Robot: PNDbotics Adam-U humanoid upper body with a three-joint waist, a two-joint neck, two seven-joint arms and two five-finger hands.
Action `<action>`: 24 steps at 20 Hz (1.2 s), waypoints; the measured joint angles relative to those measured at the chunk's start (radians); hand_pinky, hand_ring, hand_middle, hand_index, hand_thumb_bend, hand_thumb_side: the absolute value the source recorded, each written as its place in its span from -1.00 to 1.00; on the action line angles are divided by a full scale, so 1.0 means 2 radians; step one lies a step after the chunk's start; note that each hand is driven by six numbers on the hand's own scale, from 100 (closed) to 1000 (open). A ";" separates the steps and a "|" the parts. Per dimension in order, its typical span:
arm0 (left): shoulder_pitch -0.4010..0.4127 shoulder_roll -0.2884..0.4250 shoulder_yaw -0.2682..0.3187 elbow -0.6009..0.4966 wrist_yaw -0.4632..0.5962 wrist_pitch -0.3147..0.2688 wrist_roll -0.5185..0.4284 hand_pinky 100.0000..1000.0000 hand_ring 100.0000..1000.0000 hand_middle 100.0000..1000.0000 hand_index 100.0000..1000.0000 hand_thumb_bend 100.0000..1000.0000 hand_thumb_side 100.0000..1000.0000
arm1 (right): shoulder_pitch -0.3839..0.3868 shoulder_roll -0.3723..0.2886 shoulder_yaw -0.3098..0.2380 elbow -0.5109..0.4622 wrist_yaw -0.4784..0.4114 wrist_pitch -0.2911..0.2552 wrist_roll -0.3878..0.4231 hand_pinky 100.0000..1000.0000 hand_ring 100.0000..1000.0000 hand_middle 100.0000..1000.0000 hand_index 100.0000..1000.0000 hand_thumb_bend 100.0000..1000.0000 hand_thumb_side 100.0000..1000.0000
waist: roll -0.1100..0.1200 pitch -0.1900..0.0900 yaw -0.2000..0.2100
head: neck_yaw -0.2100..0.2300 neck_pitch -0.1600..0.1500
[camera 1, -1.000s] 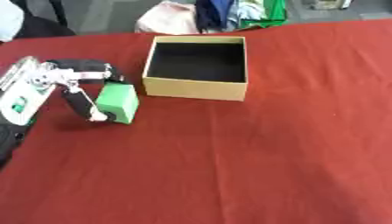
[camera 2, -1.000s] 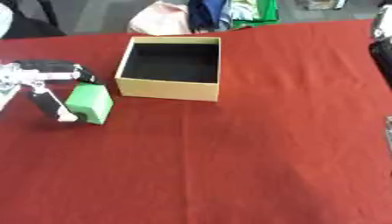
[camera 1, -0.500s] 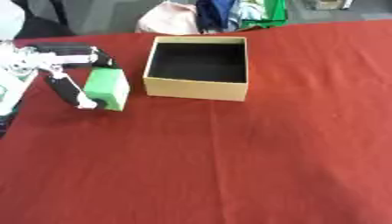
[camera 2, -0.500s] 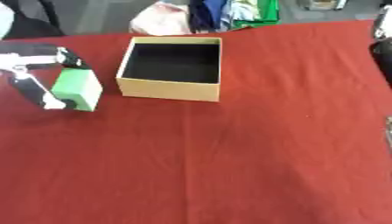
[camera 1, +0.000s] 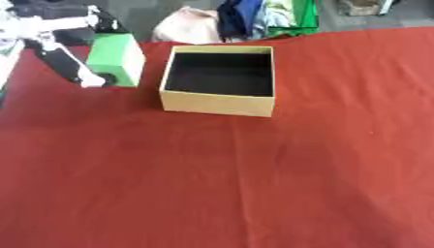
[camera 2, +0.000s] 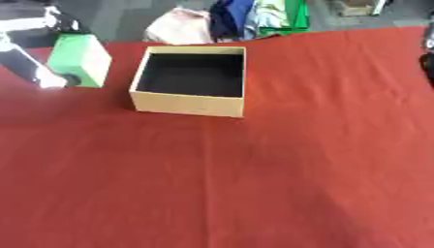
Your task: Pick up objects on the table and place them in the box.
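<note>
My left hand [camera 1: 61, 57] holds a green rectangular block [camera 1: 117, 59] in the air at the upper left, thumb and fingers pinching it from both sides. The block hangs to the left of the open tan cardboard box [camera 1: 219, 100], whose dark inside shows nothing in it. The box stands on the red tablecloth [camera 1: 254, 179] toward the far middle. A dark shape [camera 2: 428, 63] at the right edge of the right eye view may be my right arm; its hand cannot be made out.
Behind the table's far edge lie a pinkish bag [camera 1: 186, 30] and blue, white and green bags [camera 1: 271, 17] on the floor. The red cloth spreads wide in front of and to the right of the box.
My left hand has lifted the green block off the cloth and carried it up and toward the far edge, staying left of the box. The box has not moved.
</note>
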 measured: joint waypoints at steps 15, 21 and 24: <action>-0.033 -0.059 0.001 0.034 -0.007 -0.046 0.177 0.35 0.24 0.22 0.56 -0.95 -1.00 | -0.011 0.009 0.005 -0.003 0.000 -0.002 0.004 0.23 0.18 0.23 0.57 -1.00 -0.27 | 0.008 0.000 -0.037 | 0.028 -0.005; -0.035 -0.072 0.007 0.083 -0.029 -0.082 0.234 0.33 0.28 0.27 0.62 -0.90 -1.00 | -0.016 0.013 0.007 -0.005 -0.002 -0.002 0.006 0.23 0.18 0.23 0.57 -1.00 -0.27 | 0.010 0.000 -0.054 | 0.040 -0.005; -0.035 -0.076 0.012 0.102 -0.035 -0.107 0.254 0.34 0.34 0.29 0.64 -0.70 -1.00 | -0.018 0.013 0.009 -0.006 -0.004 -0.003 0.007 0.23 0.18 0.23 0.57 -1.00 -0.27 | 0.014 0.001 -0.063 | 0.045 -0.005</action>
